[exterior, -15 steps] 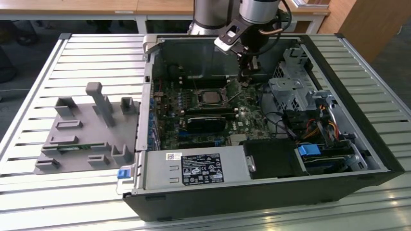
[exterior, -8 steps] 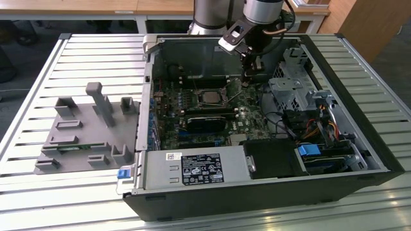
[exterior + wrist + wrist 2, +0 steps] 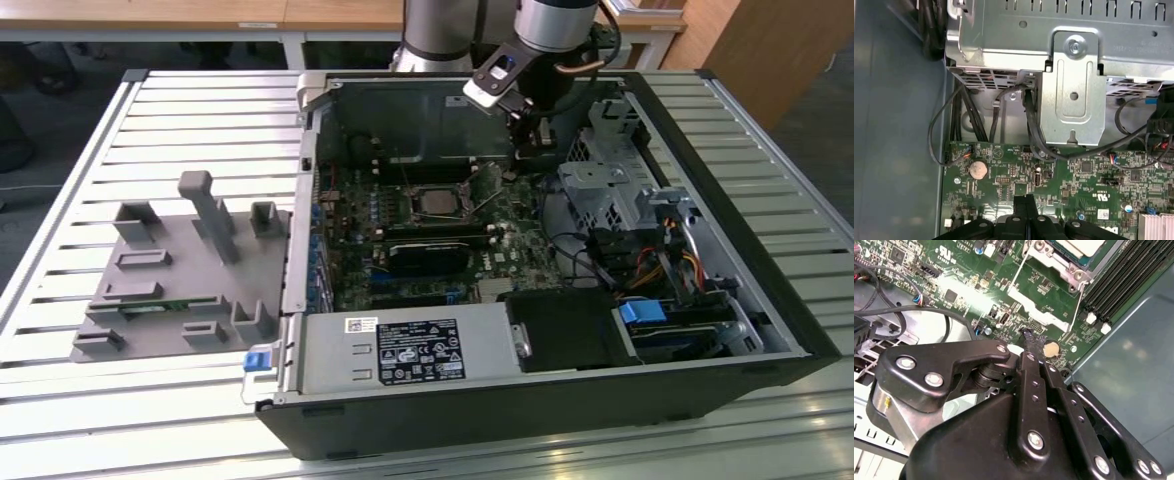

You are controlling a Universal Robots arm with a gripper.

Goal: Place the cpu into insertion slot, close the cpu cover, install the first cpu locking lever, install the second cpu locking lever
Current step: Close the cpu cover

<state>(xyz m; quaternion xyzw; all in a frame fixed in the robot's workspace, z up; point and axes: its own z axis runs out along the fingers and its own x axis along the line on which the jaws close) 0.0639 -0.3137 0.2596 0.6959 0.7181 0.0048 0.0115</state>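
Pincer (image 3: 1030,340) pinched closed on nothing, tips low over the green board (image 3: 1074,175), near the socket's corner; beyond, cpu (image 3: 1079,244) already seated in the insertion slot (image 3: 410,200), the cpu cover (image 3: 1054,262) open; probably light, stiff, fragile underneath; best gripped by opposite edges only.

An edge of the second wrist view crops the cpu (image 3: 1077,245).

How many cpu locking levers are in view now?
2. In the second wrist view, first lever and second lever run along opposite sides of the socket frame; none look hidden.
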